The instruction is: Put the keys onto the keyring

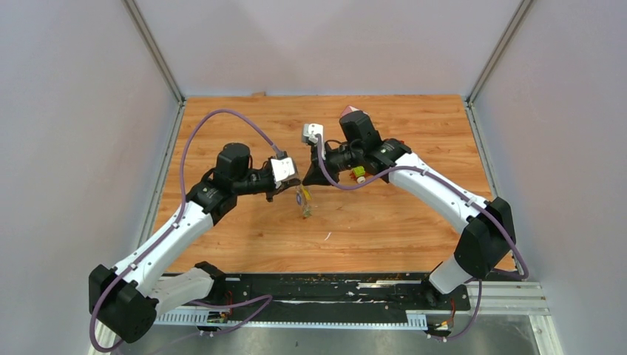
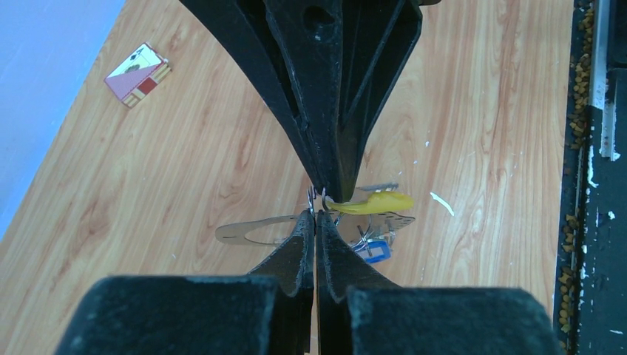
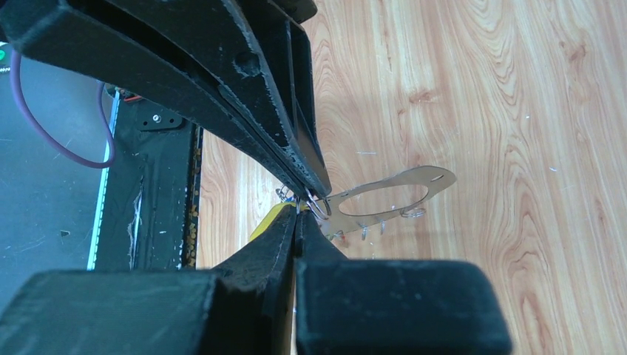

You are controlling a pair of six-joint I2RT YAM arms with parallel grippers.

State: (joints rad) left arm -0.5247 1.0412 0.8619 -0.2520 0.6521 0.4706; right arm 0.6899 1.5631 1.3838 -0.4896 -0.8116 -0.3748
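The keyring point(image 2: 255, 231), a thin flat grey metal loop with a hollow oval middle and a bumpy edge, hangs over the wood-grain worktop point(image 2: 185, 170). Your left gripper point(image 2: 316, 222) has its jaws closed on the keyring's narrow end. The right gripper point(image 3: 298, 216) meets it tip to tip, jaws pressed shut at a fine wire ring there; what they pinch you cannot tell. Just beside the keyring dangle the keys point(image 2: 373, 203), one with a glossy yellow tag, plus a blue tag point(image 2: 375, 251). Well apart lies a small pink-and-white block point(image 2: 137, 74).
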